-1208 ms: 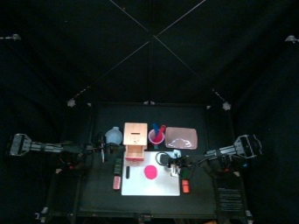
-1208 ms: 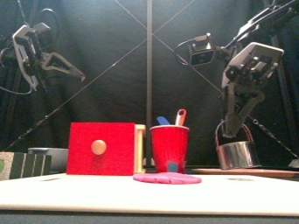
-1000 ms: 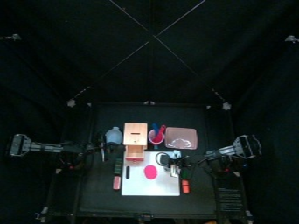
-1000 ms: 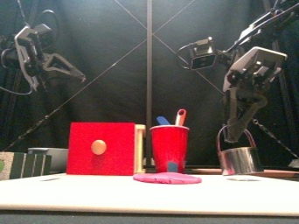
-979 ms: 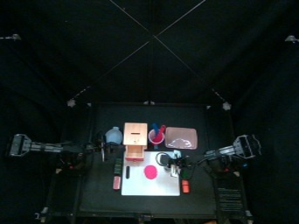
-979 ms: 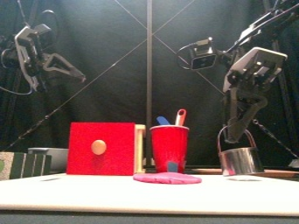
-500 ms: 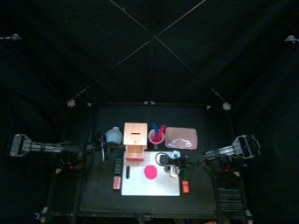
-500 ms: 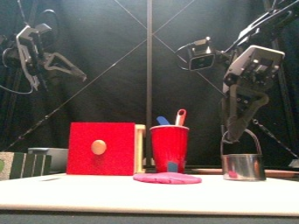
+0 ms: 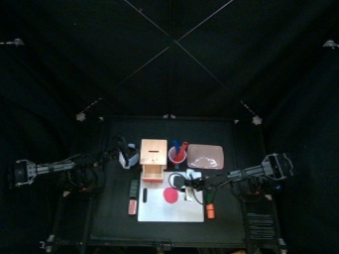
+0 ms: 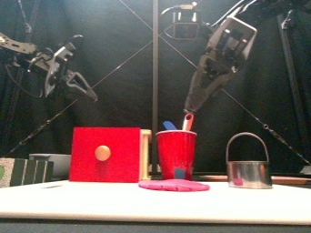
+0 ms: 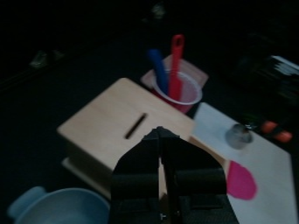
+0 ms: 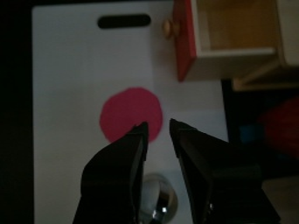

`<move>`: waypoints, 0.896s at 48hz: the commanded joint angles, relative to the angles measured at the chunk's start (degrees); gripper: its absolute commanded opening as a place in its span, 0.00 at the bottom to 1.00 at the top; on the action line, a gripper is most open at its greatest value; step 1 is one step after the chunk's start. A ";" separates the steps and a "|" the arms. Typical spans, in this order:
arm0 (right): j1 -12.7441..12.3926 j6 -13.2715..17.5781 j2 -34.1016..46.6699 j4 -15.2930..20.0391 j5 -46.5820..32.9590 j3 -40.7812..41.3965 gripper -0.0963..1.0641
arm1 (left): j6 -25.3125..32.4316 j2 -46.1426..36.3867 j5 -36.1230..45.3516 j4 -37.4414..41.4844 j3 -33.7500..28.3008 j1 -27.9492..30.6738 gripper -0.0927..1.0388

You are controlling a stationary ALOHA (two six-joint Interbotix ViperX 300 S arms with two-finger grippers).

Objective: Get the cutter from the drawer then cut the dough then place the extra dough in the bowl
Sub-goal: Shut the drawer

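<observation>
The cutter (image 10: 249, 162) stands free near the uncut dough (image 10: 173, 186), and closing the open drawer looks next. The right fingers (image 12: 121, 162), narrowly parted and empty, have just let go of the cutter's handle; the left fingers (image 11: 146, 168) hang closed.

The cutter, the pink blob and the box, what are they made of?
The cutter looks like metal: silvery and shiny, with a thin wire handle. The dough seems to be soft modelling dough: matte pink, flat, with uneven edges. The box looks like pale bare wood, with a smooth red painted front.
</observation>
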 commanded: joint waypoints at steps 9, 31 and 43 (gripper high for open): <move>-0.18 0.09 6.50 1.32 -6.59 -5.62 0.49 | 0.70 15.21 13.45 16.87 -17.93 0.79 0.34; -0.26 0.09 15.12 2.90 -6.77 -12.30 0.16 | 23.38 33.75 36.65 16.35 -40.96 1.93 0.34; -1.05 -0.44 18.81 2.11 -6.42 -15.73 0.16 | 45.09 37.79 41.57 -3.08 -43.68 5.80 0.34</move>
